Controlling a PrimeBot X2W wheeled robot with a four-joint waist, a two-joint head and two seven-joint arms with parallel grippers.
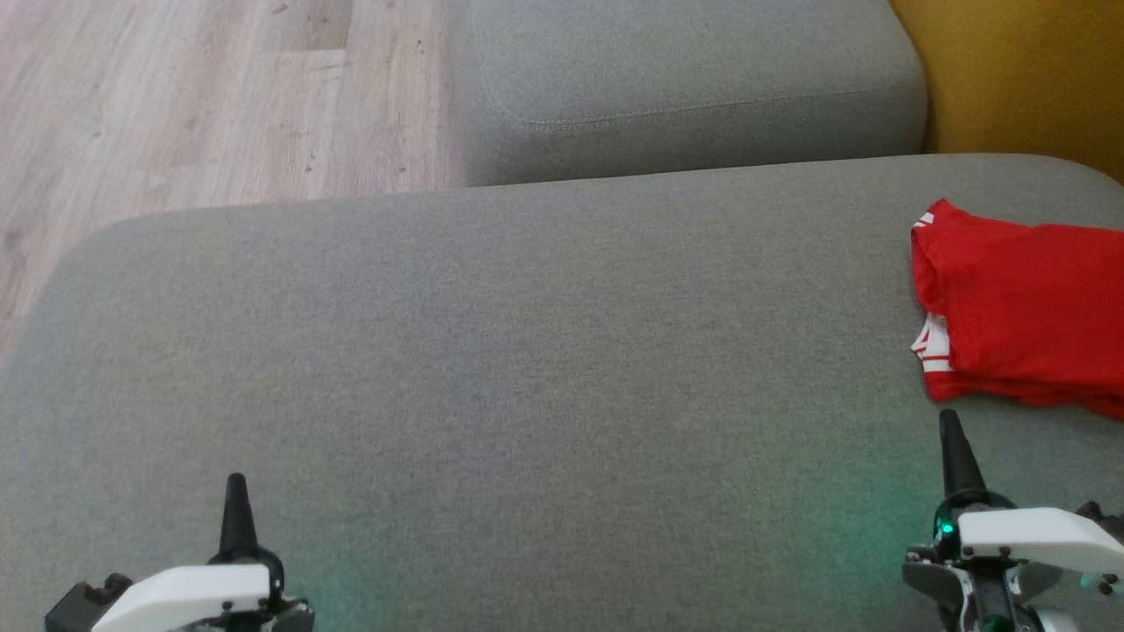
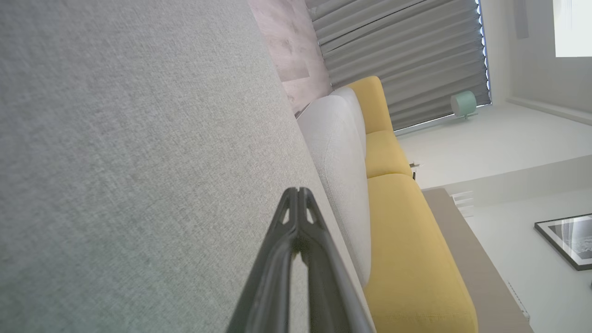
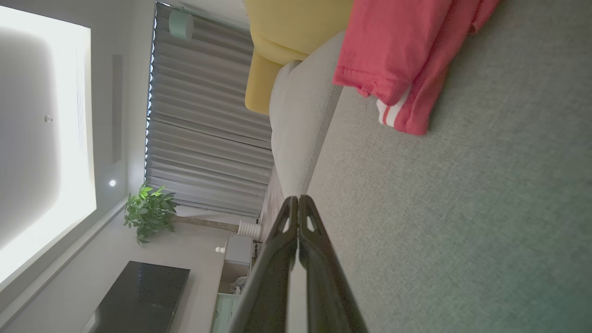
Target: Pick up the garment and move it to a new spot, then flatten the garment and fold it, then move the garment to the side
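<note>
The garment [image 1: 1019,316] lies folded on the grey sofa cushion [image 1: 527,351] at the far right of the head view, a red bundle with white-red striped trim at its left corners. In the right wrist view the garment [image 3: 402,55] sits at the top, well beyond the fingertips. My right gripper [image 1: 950,421] hovers just below the garment's near left corner, fingers pressed together and empty; the same shut gripper [image 3: 298,199] shows in its wrist view. My left gripper [image 1: 235,483] stands shut and empty at the lower left, far from the garment, tips together [image 2: 298,190].
A second grey cushion [image 1: 694,88] lies behind the big one. Wooden floor [image 1: 202,96] is at the upper left beyond the cushion's edge. A yellow sofa [image 1: 1027,70] borders the upper right. The wide middle of the grey cushion is bare.
</note>
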